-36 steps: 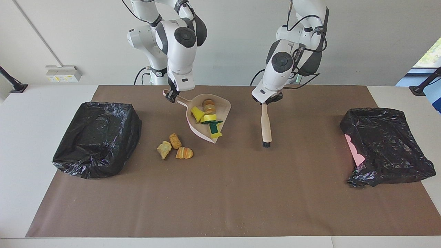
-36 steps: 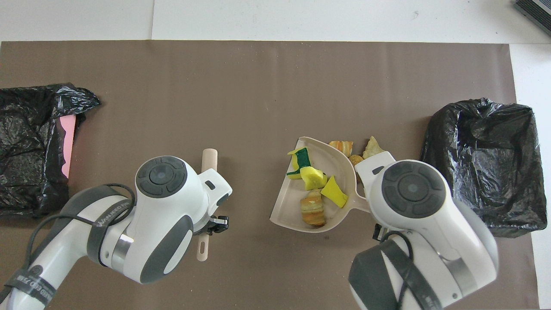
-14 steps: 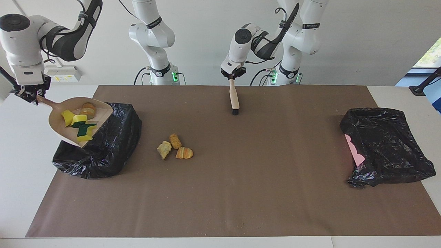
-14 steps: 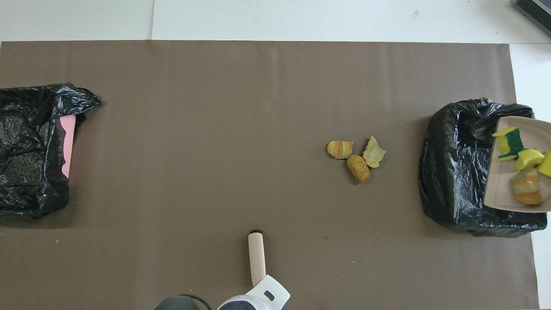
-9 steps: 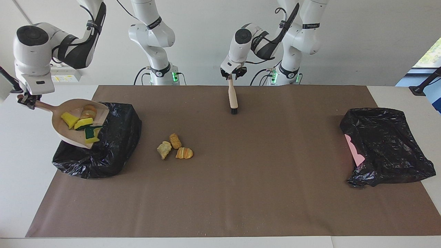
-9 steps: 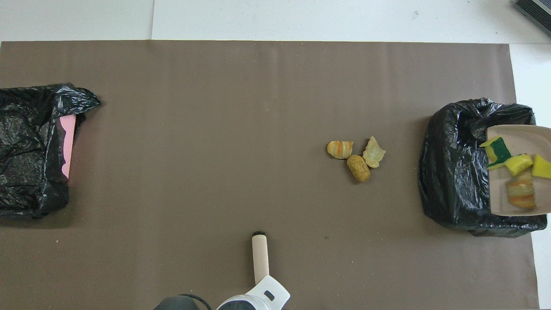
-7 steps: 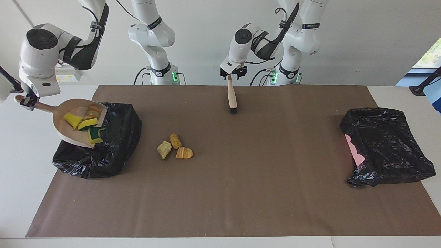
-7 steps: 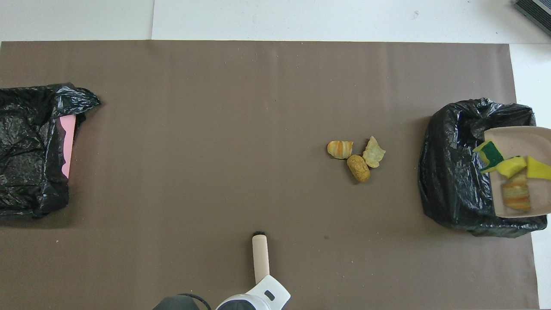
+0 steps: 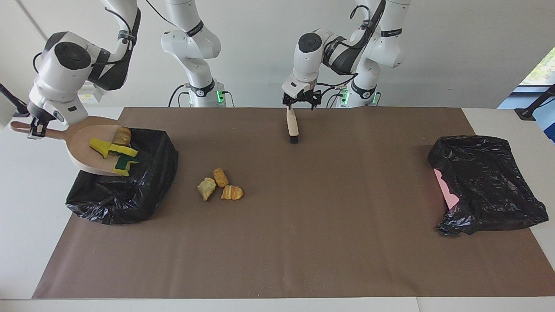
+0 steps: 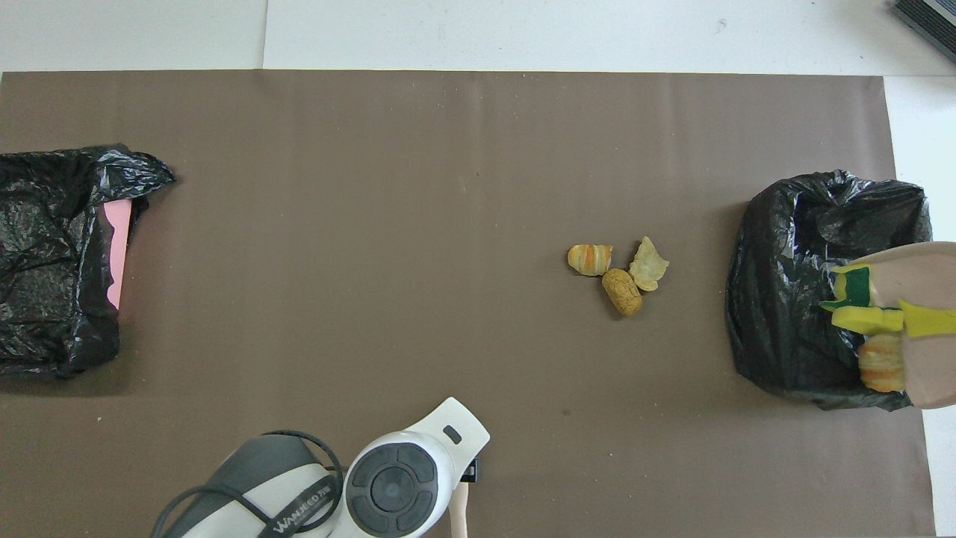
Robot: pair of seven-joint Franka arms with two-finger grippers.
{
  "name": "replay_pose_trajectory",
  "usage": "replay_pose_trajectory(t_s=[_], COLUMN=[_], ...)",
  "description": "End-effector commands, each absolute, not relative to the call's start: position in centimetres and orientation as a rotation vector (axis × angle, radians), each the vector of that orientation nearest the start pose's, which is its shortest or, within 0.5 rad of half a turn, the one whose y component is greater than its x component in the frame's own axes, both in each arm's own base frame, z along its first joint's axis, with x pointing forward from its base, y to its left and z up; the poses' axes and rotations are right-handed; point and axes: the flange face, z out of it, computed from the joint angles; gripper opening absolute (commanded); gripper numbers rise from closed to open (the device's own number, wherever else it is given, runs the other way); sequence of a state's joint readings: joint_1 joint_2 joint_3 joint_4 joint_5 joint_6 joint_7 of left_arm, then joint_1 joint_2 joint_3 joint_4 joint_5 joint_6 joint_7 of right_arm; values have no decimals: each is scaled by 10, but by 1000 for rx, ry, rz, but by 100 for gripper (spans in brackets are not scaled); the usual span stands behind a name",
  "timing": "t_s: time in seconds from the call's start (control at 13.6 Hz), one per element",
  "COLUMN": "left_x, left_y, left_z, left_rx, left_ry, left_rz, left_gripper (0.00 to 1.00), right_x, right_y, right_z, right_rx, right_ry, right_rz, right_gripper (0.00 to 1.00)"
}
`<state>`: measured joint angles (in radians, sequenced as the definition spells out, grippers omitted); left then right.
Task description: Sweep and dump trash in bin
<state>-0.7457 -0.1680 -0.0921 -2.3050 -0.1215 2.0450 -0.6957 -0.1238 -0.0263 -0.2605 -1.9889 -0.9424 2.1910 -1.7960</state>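
Trash is found in two groups. Four pieces [image 9: 113,149] are carried on the pale dustpan [image 9: 84,151] in the upper left of the facing view: yellow sponge chunks, one of them green-backed, and one croissant-like lump. They are gathered at the pan's lowered open edge. Three bread-like scraps [image 9: 220,186] are left in a tight cluster on the brown mat [image 9: 303,225], left of centre in the same view and right of centre in the overhead view [image 10: 618,273].

The dustpan is tilted with its open edge over the black-bagged bin [image 9: 130,190] at the right arm's end of the surface [image 9: 26,242]. In the overhead view the pan [image 10: 930,359] is cut off by the right edge of the frame, above the bin [image 10: 784,314].

The right tool [image 9: 35,128] is closed on the dustpan handle at the upper left edge of the facing view.

The left tool [image 9: 302,100] is located at the upper centre of the facing view, with its fingers spread apart. The beige-handled brush [image 9: 292,125] is positioned just below it, bristles down on the mat. Contact between tool and handle cannot be determined.

A second black-bagged bin [image 9: 485,182], with pink showing at its edge, is seen at the right of the facing view.
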Motion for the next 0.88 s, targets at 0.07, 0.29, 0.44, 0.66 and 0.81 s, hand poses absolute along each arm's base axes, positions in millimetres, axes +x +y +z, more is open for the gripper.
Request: replay_pose_trajectory(t_s=[0.07,0.29,0.44,0.66,0.81], left_x=[416,469,493,508,510], left_y=[-305,-257,-226,-185,-151], left_z=[472,531,566,618,658], left_rx=[-3188,-3136,-3127,-3130,-3128], left_ry=[136,269,301,333,376], left_rz=[63,12,-40,-110,-107], left_gripper=[100,100,100,100,100], right_x=[516,511,508,502,495], right_y=[-247,-256,-257,-254,-240], right_z=[538,546,555,579,605], right_rx=[1305,1308,1295,1306,1359], right_ry=[1986,1938,1902,1820,1747], right_rz=[-880,-903,-916,-896,-822], right_gripper=[0,0,0,0,0])
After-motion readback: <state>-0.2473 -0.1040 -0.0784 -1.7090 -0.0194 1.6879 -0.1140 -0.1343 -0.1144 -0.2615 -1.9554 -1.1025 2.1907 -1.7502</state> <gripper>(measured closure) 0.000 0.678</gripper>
